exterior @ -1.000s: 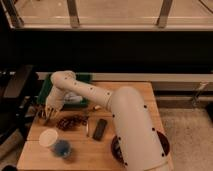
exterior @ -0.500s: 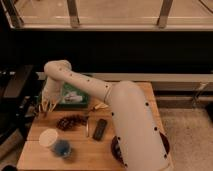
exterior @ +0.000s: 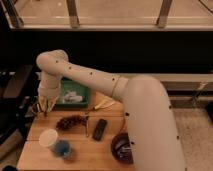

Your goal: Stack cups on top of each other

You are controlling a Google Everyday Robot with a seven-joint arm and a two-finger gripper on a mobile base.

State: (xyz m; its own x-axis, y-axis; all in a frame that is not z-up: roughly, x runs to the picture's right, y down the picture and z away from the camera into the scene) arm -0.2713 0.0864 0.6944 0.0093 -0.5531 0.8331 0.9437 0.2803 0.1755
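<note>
Two cups stand at the front left of the wooden table (exterior: 100,157). The whitish cup (exterior: 48,137) is upright, and the blue cup (exterior: 62,148) touches it on its front right side. My gripper (exterior: 44,108) hangs shut from the arm's wrist over the table's back left corner, well behind the cups and apart from them. I see nothing between its fingers. The white arm (exterior: 100,80) reaches across from the right.
A green tray (exterior: 75,96) with pale items sits at the back, just right of the gripper. A dark brown cluster (exterior: 70,121), a utensil (exterior: 86,125), a black flat bar (exterior: 100,129), a yellowish item (exterior: 103,103) and a dark maroon bowl (exterior: 122,147) lie on the table.
The arm has lifted and the gripper has risen over the table's back left corner. The cups have not moved.
</note>
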